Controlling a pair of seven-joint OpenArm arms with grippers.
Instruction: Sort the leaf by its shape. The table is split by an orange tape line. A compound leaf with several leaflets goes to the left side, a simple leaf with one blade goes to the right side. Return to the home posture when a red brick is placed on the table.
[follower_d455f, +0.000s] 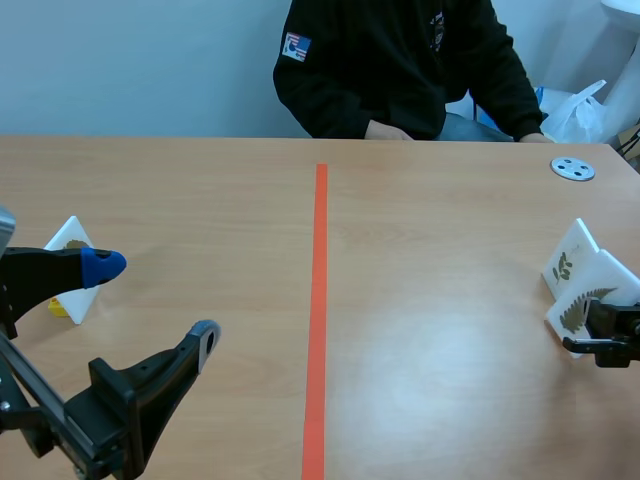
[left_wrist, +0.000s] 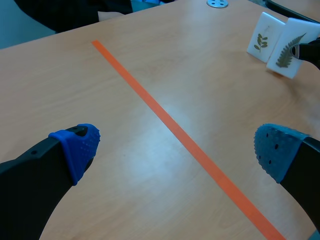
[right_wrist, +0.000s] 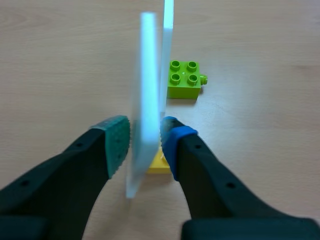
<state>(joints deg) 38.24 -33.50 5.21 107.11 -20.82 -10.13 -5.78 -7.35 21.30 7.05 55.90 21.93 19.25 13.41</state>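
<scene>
Nearest to me, low on the left of the counter (follower_d455f: 440, 330), the left pincer (follower_d455f: 155, 300) hangs with its blue-padded fingers spread wide and nothing between them; just behind it stands a white card (follower_d455f: 72, 250), well left of the orange tape line (follower_d455f: 319, 300); over on the right side of that line the right pincer (right_wrist: 145, 145) is clamped on the fern-leaf card (follower_d455f: 580, 305), its pads pressed to the two faces, and the card leans at a tilt; a yellow brick (right_wrist: 157, 164) shows at the card's foot; just past it a second card (follower_d455f: 567, 262) with a sprig of small leaflets stands close beside, with a green brick (right_wrist: 184, 86) by its base; farther back lies a round metal disc (follower_d455f: 573, 168); at the far edge a person (follower_d455f: 400, 70) in a dark top sits, hands resting at the counter.
</scene>
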